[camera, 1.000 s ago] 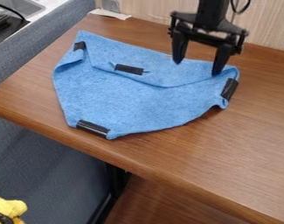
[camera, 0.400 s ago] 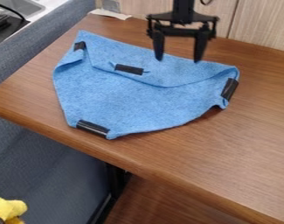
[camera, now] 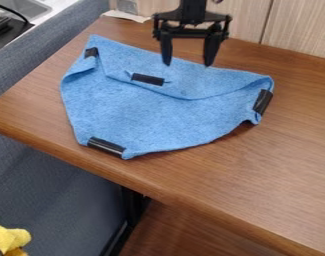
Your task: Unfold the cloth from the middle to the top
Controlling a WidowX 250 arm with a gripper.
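Hangs with a released end effector (camera: 188, 64) near the far edge of the blue cloth (camera: 151, 115) bearing black strips (camera: 148, 79).

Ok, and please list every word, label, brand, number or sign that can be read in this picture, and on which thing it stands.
There are no texts that can be read.
The blue cloth and its black clips, such as the one at the near corner, show no legible words or numbers.
The same holds for the gripper and the wooden table.
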